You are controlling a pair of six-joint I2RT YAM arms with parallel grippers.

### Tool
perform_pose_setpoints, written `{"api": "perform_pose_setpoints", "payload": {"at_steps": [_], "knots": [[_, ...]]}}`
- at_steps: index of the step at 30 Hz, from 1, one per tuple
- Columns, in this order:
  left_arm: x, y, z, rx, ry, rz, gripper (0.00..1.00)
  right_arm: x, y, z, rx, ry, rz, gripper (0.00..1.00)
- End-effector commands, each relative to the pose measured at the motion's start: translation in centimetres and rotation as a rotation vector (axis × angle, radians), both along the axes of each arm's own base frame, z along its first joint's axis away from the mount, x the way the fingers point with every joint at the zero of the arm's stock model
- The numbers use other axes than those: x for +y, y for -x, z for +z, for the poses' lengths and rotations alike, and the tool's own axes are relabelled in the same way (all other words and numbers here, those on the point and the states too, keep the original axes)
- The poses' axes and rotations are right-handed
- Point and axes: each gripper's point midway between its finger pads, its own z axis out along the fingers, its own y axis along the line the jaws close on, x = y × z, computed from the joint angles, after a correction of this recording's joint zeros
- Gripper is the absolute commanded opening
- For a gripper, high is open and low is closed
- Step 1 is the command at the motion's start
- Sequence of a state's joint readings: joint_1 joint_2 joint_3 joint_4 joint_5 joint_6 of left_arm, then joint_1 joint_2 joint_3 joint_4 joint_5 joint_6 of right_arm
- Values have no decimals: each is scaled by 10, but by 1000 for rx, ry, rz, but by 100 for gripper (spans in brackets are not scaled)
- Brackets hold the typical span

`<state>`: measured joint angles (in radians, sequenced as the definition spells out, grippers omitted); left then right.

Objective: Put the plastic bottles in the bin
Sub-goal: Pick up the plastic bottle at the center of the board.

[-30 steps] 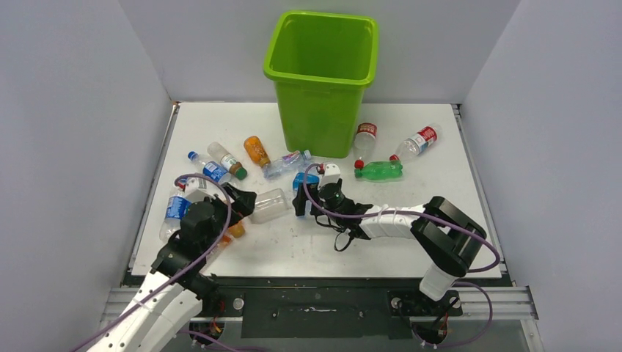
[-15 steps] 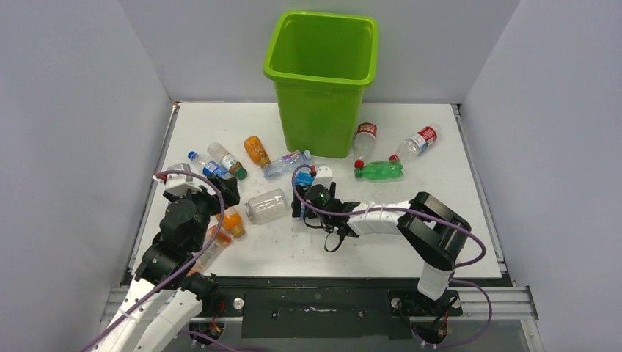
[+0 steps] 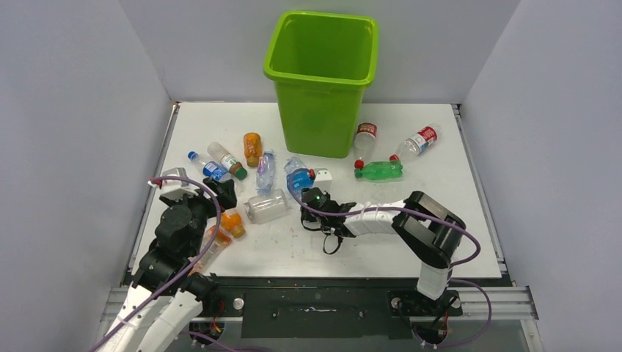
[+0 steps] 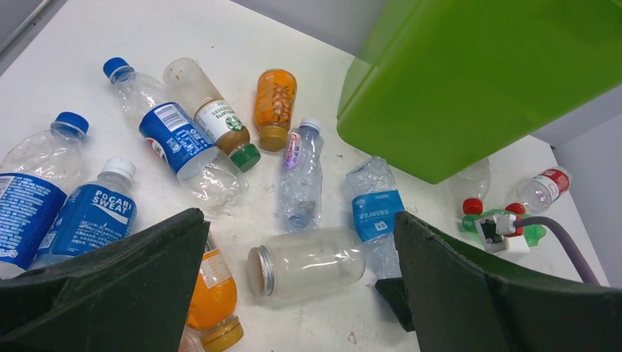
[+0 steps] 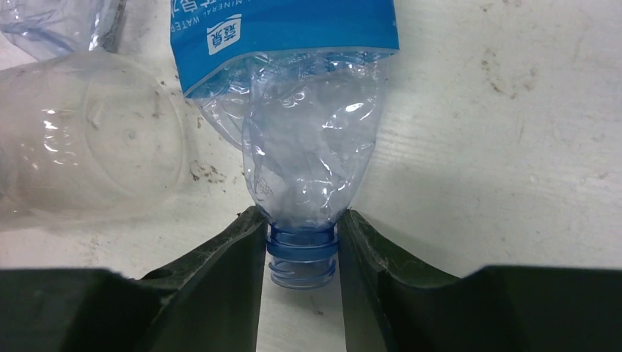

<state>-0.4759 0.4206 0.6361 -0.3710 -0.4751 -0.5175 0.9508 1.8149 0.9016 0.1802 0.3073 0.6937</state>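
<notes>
**A:** What does the right gripper have?

**B:** It is clenched on the capless blue neck of the crushed blue-label bottle, one finger on each side of the thread. The bottle lies flat on the tabletop.

**A:** Which way does it lie from the gripper?

**B:** Its long axis runs straight away from the gripper. The neck is at the jaws, with the label and base beyond, pointing roughly toward the bin. A clear jar lies just beside it, on the left arm's side.

**A:** And the left gripper?

**B:** It is released, with its fingers spread wide and nothing between them. It hovers over the left cluster, with an orange bottle and a Pocari Sweat bottle nearest below it.

**A:** Which arm is nearer the bin?

**B:** The right arm, I'd say, and it already has its bottle. The bin stands at the far middle of the tabletop, beyond the held bottle. Its rim is high, so the lift probably has to go well up before moving forward. With only the neck gripped, the crushed body may swing.

**A:** Anything farther out?

**B:** A green bottle lies near the bin's base on the right arm's side.
</notes>
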Motion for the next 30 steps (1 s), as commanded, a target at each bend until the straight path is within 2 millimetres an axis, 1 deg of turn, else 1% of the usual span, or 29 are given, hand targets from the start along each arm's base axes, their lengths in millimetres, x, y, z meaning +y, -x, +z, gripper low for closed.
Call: {"api": "perform_pose_setpoints", "payload": {"at_steps": [1,3,4,6,7,8,9,10,11,13,15,16,18,21,23,25,27,29,30], "knots": [[3,1,9,-36,-4,4,98,-18,7,26,-36,20,-12,5],[1,1,10,-45,-8,-7,98,-27,14,43,-48,22,-1,5],[-1,1,10,-50,-8,-21,98,-33,18,56,-58,18,10,5],[-8,0,13,-65,-12,-64,98,-46,30,71,-58,45,36,5],[-17,0,15,-77,-10,-110,98,-53,37,79,-61,59,57,5],[-26,0,22,-105,-12,-160,98,-57,43,88,-61,66,84,5],[-38,2,27,-131,-17,-230,98,-63,50,95,-54,77,109,5],[-53,5,36,-169,-24,-320,98,-67,57,108,-60,73,143,5],[-70,10,45,-213,-32,-427,97,-70,66,114,-48,85,184,5],[-105,29,62,-292,-63,-660,96,-76,82,127,-23,105,263,5],[-132,50,75,-342,-108,-876,96,-79,97,143,2,110,341,5],[-141,61,81,-368,-140,-960,96,-81,104,149,19,114,373,5],[-151,74,89,-430,-234,-1043,96,-82,118,160,41,106,437,5],[-153,83,96,-574,-435,-1061,96,-81,138,174,74,73,523,5],[-155,86,95,-652,-571,-1064,96,-83,143,182,75,65,538,5],[-158,87,81,-684,-729,-1104,96,-87,143,187,75,74,539,5],[-162,84,55,-608,-842,-1172,96,-85,145,192,82,76,556,5],[-170,82,44,-565,-905,-1220,96,-84,147,195,88,79,570,5],[-175,83,41,-570,-934,-1233,96,-83,147,197,90,80,581,5]]}}
